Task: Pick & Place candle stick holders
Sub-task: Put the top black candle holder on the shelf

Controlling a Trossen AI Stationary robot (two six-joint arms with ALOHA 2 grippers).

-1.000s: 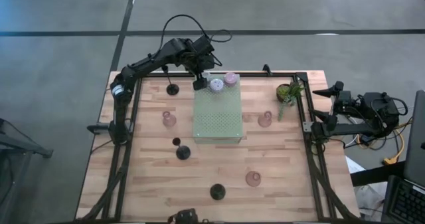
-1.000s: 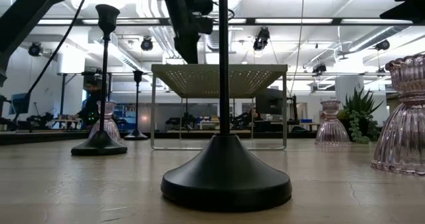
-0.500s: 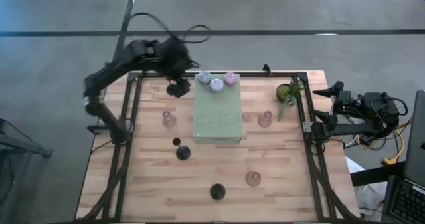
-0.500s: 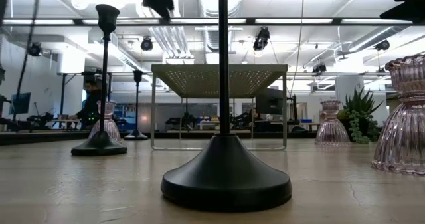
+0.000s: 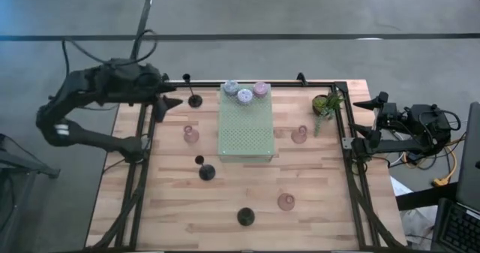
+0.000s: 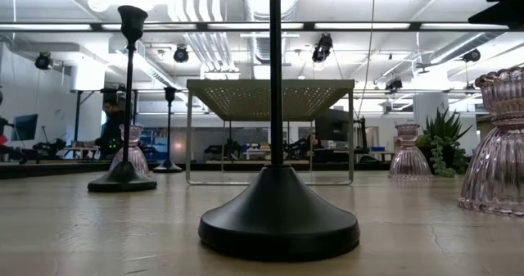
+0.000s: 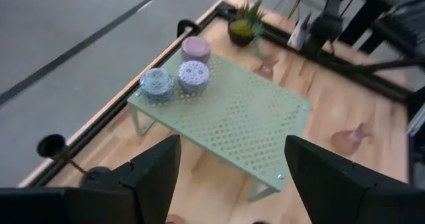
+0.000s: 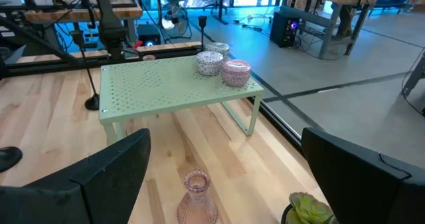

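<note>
From above, the pale green perforated rack (image 5: 245,128) stands mid-desk (image 5: 240,200) and carries three round holders along its far edge: a blue one (image 5: 230,88), a lilac patterned one (image 5: 244,96) and a pink speckled one (image 5: 260,88). My left jaws (image 5: 171,103) hang off the rack's far left corner, over the desk's edge rail, spread wide and empty. A black stemmed holder (image 5: 195,99) stands between them and the rack. My right jaws (image 5: 365,103) wait beyond the desk's right edge, past the potted plant (image 5: 325,104). Pink glass holders stand left (image 5: 191,135) and right (image 5: 299,135) of the rack, another (image 5: 286,201) nearer the front; two black ones (image 5: 206,172) (image 5: 245,217) sit in front of the rack, with bare wood around them.

At desk height, a black dome-based holder (image 6: 277,219) fills the foreground before the rack (image 6: 270,97); ribbed pink glass (image 6: 497,145) is at the right.

My left wrist view shows my fingers (image 7: 151,174) far apart above the rack (image 7: 232,117).

My right wrist view shows those fingers (image 8: 109,171) wide too, with a pink holder (image 8: 197,199) this side of the rack (image 8: 176,84).
</note>
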